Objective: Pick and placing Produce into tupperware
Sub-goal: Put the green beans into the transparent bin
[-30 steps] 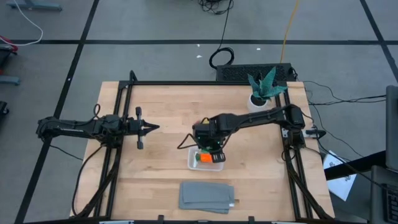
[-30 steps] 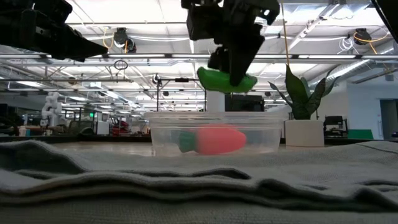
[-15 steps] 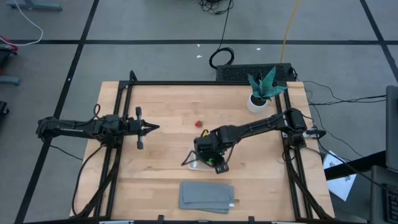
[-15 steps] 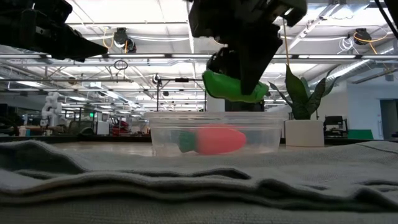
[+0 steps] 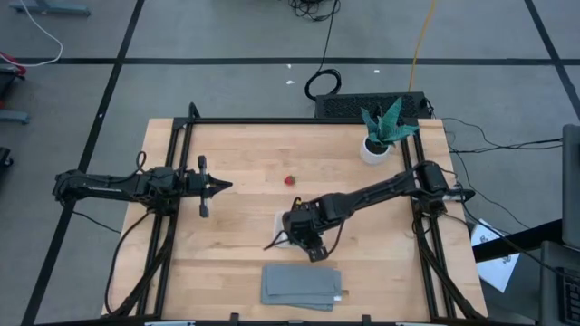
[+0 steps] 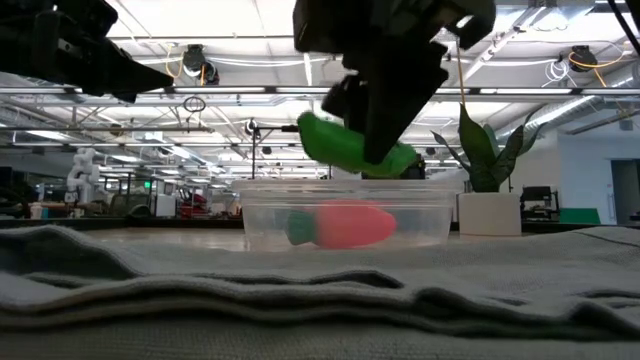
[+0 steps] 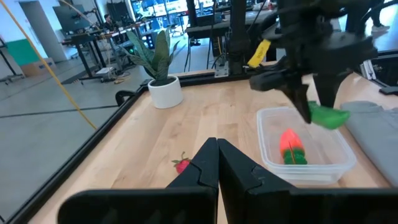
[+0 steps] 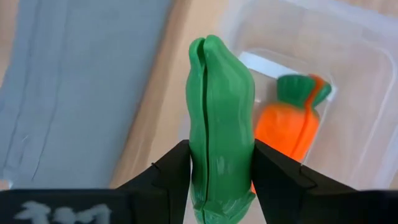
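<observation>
My right gripper [image 5: 304,239] is shut on the elongated green piece [image 8: 221,118], which hangs just above the clear tupperware [image 6: 262,215], over its near side next to the grey cloth. The orange carrot piece [image 7: 290,147] lies on the tupperware's floor. The small red piece [image 5: 290,180] rests on the bare wood, farther back than the tupperware. In the high view the arm covers most of the tupperware [image 5: 282,232]. My left gripper [image 5: 222,186] is shut and empty at the table's left side. My right gripper pinches the green piece's two long sides [image 8: 198,163] between its two fingers, nearer one end than the middle. The fingers [image 6: 378,112] come from above, pointing down, and lie across the piece. The piece is lifted clear and tilted, one end higher, above the tupperware's rim.
A folded grey cloth [image 5: 302,285] lies near the front edge, just before the tupperware. A potted green plant [image 5: 384,132] stands at the back right. Black rails run along the table's left and right sides.
My right gripper has carried the green piece toward the table's near edge and a little down, to the tupperware's near side. The piece has tipped, one end now higher. The arm's move has uncovered the red piece.
</observation>
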Action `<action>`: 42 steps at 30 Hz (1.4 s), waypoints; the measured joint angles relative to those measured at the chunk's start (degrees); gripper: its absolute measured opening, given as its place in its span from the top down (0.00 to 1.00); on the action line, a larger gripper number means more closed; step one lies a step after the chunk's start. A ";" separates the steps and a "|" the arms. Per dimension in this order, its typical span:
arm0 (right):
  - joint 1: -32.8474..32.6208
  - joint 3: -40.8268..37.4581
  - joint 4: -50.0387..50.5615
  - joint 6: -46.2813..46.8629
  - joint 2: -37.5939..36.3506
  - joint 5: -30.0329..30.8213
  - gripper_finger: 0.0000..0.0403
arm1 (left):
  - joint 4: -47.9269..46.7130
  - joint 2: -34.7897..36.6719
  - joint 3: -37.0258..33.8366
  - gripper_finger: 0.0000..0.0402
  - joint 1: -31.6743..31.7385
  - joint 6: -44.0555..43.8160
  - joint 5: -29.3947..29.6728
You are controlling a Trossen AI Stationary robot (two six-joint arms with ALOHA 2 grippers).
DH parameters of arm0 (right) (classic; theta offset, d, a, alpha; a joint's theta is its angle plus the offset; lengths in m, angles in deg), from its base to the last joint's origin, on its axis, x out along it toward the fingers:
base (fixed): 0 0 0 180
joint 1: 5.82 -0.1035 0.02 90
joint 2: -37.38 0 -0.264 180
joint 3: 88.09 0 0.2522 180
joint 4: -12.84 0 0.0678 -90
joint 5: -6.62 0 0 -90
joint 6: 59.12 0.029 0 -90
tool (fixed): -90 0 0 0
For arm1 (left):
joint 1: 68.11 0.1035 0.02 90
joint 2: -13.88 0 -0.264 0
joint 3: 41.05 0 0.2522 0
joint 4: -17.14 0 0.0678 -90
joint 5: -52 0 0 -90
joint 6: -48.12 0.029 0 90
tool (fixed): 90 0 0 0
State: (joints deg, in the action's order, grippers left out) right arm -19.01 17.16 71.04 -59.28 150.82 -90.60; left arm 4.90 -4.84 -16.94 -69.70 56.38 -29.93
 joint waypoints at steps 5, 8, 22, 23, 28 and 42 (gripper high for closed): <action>0.54 -2.29 -1.56 4.34 0.01 0.00 0.64 | 0.00 0.01 0.00 1.00 -0.02 -0.88 0.00; 0.54 -3.08 -1.49 5.37 0.01 -0.04 0.64 | 0.00 0.00 0.00 1.00 0.00 -1.07 0.00; 1.67 -3.29 -1.36 7.55 0.01 -0.22 0.64 | 0.00 0.00 0.00 1.00 -0.01 -1.45 0.00; 1.85 -3.29 -1.34 7.18 0.01 -0.33 0.64 | 0.00 0.00 0.00 1.00 0.00 -1.45 0.00; 1.92 -3.33 -1.36 3.61 0.01 -0.45 0.64 | 0.00 0.01 0.00 1.00 0.00 -1.45 0.00; 1.68 -5.28 -4.22 5.00 0.01 1.70 0.68 | -0.04 -0.02 0.00 1.00 -0.02 -1.67 0.00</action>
State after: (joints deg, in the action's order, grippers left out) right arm -17.33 11.88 66.82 -54.28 150.83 -88.90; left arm 4.85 -4.86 -16.94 -69.72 54.71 -29.93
